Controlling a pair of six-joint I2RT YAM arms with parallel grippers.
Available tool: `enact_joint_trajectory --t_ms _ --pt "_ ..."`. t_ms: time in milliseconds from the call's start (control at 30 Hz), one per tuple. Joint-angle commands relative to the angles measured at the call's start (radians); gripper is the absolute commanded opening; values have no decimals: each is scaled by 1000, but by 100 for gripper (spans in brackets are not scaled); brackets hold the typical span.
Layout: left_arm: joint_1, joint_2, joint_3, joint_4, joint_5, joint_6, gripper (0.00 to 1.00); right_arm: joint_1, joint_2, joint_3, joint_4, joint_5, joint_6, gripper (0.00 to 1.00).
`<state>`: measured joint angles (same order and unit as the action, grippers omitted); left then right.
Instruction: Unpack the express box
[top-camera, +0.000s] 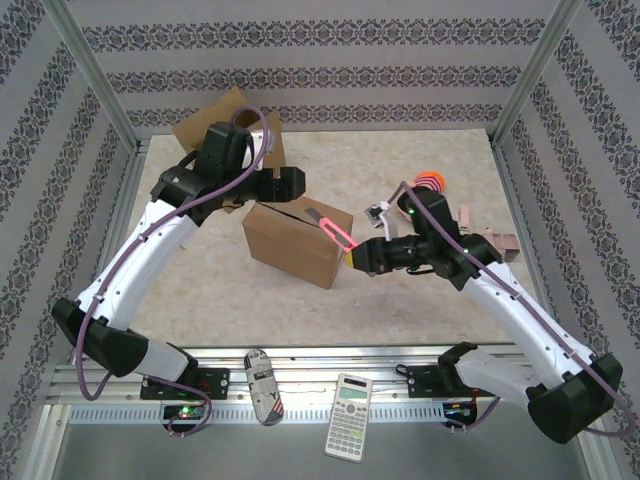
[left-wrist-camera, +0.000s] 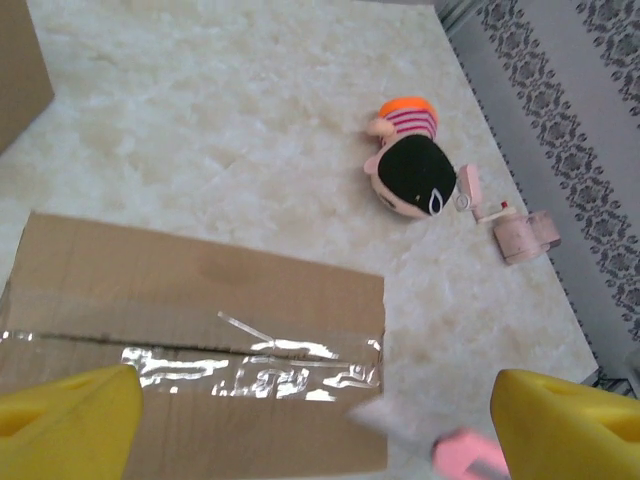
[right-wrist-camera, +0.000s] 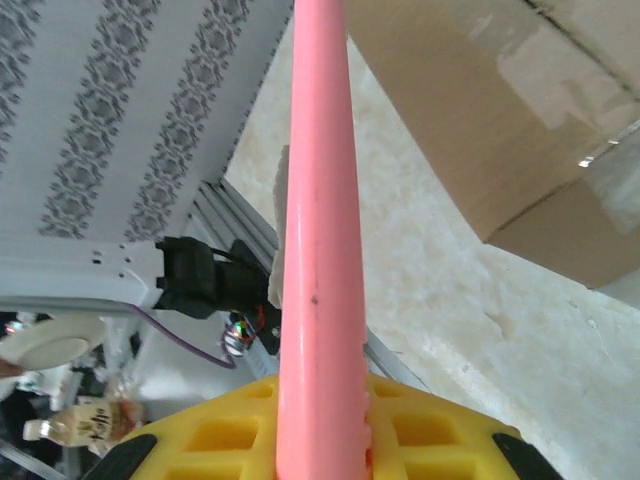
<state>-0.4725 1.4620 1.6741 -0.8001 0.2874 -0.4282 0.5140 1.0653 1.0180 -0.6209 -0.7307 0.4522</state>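
Note:
The brown cardboard express box (top-camera: 297, 240) sits mid-table, its top seam covered with clear tape (left-wrist-camera: 250, 375). My left gripper (top-camera: 285, 185) hovers open over the box's far side; its yellow fingers (left-wrist-camera: 70, 425) stand wide apart above the taped lid with nothing between them. My right gripper (top-camera: 362, 255) is shut on a pink utility knife (top-camera: 335, 232), which points toward the box's right end. The knife (right-wrist-camera: 320, 250) runs straight up from the right gripper (right-wrist-camera: 320, 440), with the box (right-wrist-camera: 500, 110) beyond it. Its blurred grey tip (left-wrist-camera: 465, 455) reaches over the lid's right edge.
A doll (top-camera: 432, 183) with black hair lies at the right rear, small pink items (top-camera: 497, 243) beside it. Loose cardboard (top-camera: 225, 125) leans at the back left. A calculator (top-camera: 350, 402) and a striped case (top-camera: 264, 386) rest on the front rail.

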Motion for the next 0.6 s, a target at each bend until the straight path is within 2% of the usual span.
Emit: enact_joint_trajectory --t_ms 0,167,567 --pt "-26 54 59 -63 -34 -4 91 54 19 88 -62 197 -60 0" --pt "-51 122 109 -146 -106 10 91 96 48 162 -75 272 -66 0" --pt "-94 167 131 -179 -154 23 92 163 163 288 -112 379 -83 0"
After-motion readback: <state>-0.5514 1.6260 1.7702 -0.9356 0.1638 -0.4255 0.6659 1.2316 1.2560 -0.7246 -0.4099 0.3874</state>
